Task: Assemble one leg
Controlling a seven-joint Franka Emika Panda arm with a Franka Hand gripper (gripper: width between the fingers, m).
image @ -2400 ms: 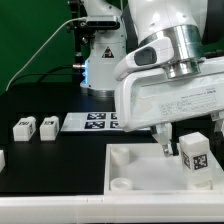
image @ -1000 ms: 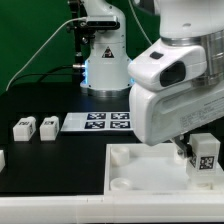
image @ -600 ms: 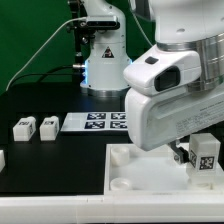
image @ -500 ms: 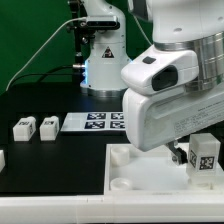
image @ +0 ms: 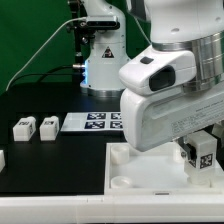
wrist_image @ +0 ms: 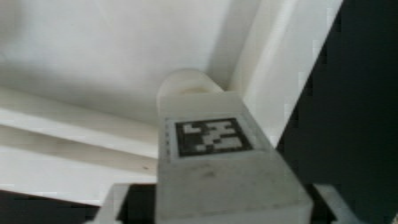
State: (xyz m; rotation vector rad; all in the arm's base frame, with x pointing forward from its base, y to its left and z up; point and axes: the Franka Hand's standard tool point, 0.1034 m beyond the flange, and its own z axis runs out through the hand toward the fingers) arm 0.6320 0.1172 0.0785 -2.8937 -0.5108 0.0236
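My gripper (image: 197, 160) is shut on a leg (image: 204, 152), a small white block with a black-and-white tag. It holds the leg upright over the near right corner of the large flat white panel (image: 135, 175). The arm's big white body hides most of the gripper in the exterior view. In the wrist view the leg (wrist_image: 210, 135) stands between my fingers (wrist_image: 125, 200) with its tag facing the camera, its far end against the panel's raised corner (wrist_image: 249, 60). Two more legs (image: 24, 128) (image: 47, 126) lie on the black table at the exterior view's left.
The marker board (image: 96, 122) lies flat on the black table behind the panel. The robot base (image: 103, 60) stands at the back. A round socket (image: 121, 153) shows at the panel's far left corner. A white part (image: 2, 158) pokes in at the left edge.
The arm has barely moved and the wrist has turned. The held leg has stayed over the panel's near right corner.
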